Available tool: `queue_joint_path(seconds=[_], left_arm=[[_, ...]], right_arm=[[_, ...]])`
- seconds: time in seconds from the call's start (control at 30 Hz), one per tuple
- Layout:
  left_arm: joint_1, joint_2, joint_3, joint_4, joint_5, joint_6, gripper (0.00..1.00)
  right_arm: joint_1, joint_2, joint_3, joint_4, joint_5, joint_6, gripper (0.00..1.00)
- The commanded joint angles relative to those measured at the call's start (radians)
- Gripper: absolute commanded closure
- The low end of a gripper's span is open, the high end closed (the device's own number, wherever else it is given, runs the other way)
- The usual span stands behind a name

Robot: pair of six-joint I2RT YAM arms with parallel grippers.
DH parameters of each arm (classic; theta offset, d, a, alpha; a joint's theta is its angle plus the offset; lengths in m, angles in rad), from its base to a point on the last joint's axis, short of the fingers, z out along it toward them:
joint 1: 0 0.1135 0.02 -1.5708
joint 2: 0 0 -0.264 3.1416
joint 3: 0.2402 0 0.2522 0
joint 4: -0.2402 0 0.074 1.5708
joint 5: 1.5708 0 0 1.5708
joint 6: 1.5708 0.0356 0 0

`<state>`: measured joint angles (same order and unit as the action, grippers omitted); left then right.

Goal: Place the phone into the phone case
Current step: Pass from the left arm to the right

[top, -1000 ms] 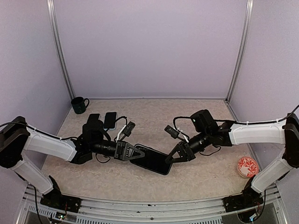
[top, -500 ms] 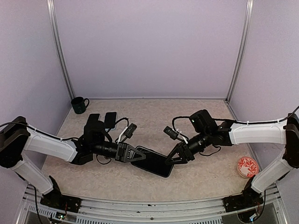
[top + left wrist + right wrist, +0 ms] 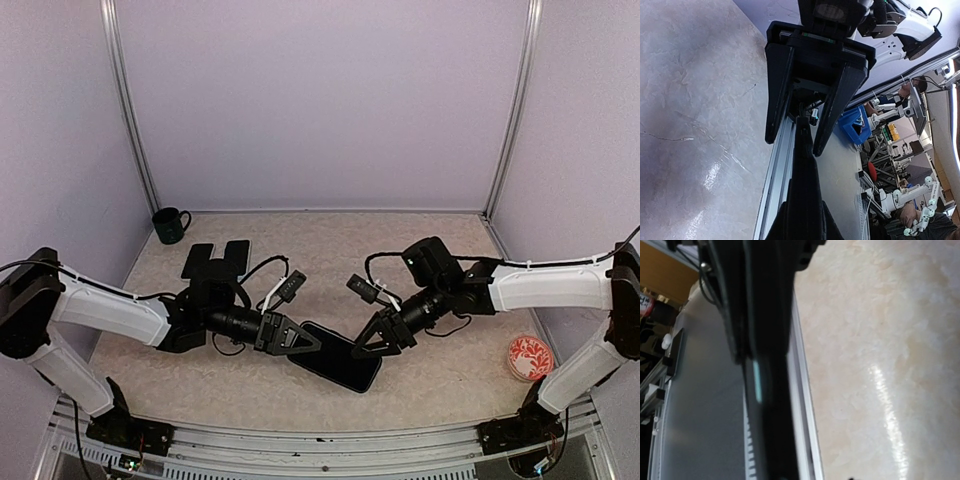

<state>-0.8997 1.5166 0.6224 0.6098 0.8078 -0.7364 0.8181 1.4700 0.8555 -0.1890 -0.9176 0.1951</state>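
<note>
On the right wrist camera the phone (image 3: 760, 365) is one dark blur, cut off top and bottom — I can't judge contact there. Overhead, two dark slabs (image 3: 237, 254) by my left arm (image 3: 110, 310) are too small to identify.

We see our left arm (image 3: 110, 310) and right arm (image 3: 545, 285) in white shells with black joints, black wrists looped with thin black cables (image 3: 262, 268), both tapering to black triangular fingers (image 3: 297, 338)

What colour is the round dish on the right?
Dish: red with white markings, top external view.
</note>
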Motion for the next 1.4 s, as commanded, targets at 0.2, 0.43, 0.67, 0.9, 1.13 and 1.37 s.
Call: queue_joint_path(seconds=[0.2, 0.43, 0.67, 0.9, 1.13, 1.37], left_arm=[[-0.02, 0.033, 0.055, 0.015, 0.013, 0.031, 1.0], [-0.023, 0.033, 0.06, 0.003, 0.015, 0.04, 1.0], [-0.027, 0.036, 0.063, -0.007, 0.015, 0.048, 1.0], [-0.027, 0.035, 0.066, -0.016, 0.006, 0.053, 0.98], [-0.003, -0.022, 0.038, 0.0, -0.073, 0.043, 0.58], [0.052, -0.122, -0.043, 0.072, -0.123, -0.009, 0.14]], right_arm=[[0.052, 0.045, 0.058, -0.01, -0.029, -0.035, 0.68], [0.081, 0.072, 0.083, -0.046, -0.016, -0.066, 0.72], [0.092, 0.094, 0.103, -0.074, -0.023, -0.087, 0.94], [0.096, 0.101, 0.095, -0.049, -0.071, -0.084, 1.0], [0.094, 0.052, 0.063, 0.021, -0.04, -0.056, 1.0], [0.051, 0.0, 0.003, 0.158, 0.011, 0.04, 1.0]])
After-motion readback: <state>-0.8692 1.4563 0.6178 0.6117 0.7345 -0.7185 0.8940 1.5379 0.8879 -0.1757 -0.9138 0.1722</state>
